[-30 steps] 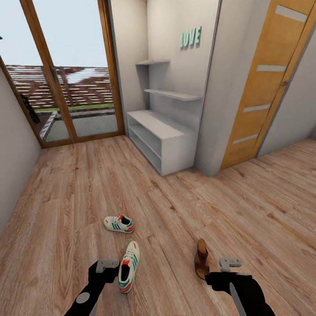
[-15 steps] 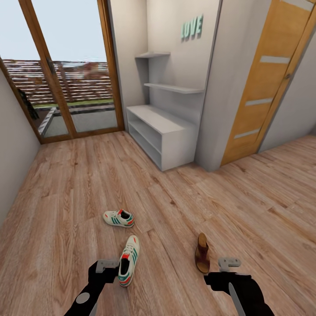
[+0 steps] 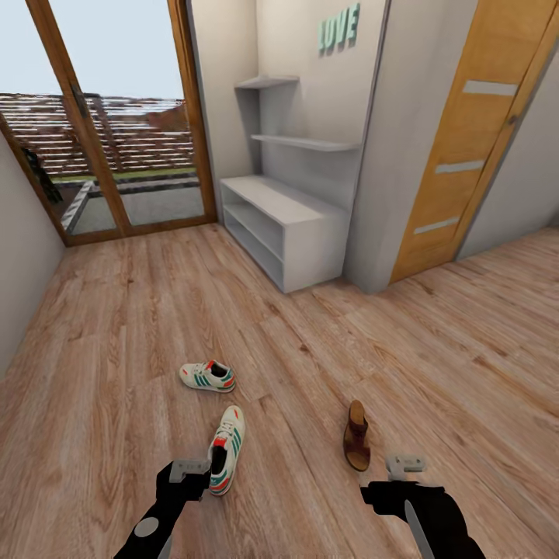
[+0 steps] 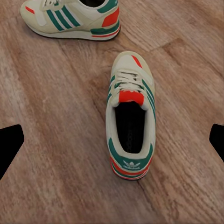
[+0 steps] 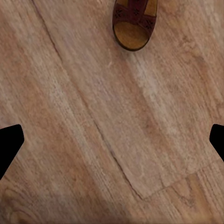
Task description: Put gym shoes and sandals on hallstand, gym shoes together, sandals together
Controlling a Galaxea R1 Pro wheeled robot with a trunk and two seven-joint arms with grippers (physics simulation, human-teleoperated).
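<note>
Wood floor (image 3: 116,373); both pincers wide, empty

This is the entrance corridor of a home, rendered in a simulator. A pale grey hallstand (image 3: 283,225) with a low bench and stepped wall shelves stands against the wall under teal "LOVE" letters (image 3: 338,29), between a tall wood-framed glass door (image 3: 116,124) looking out on a terrace and an orange-brown inner door (image 3: 473,132). Sneakers (image 3: 207,376) and a sandal (image 3: 356,444) lie loose on the wood-plank floor (image 3: 373,349), as in a lived-in hallway.
</note>
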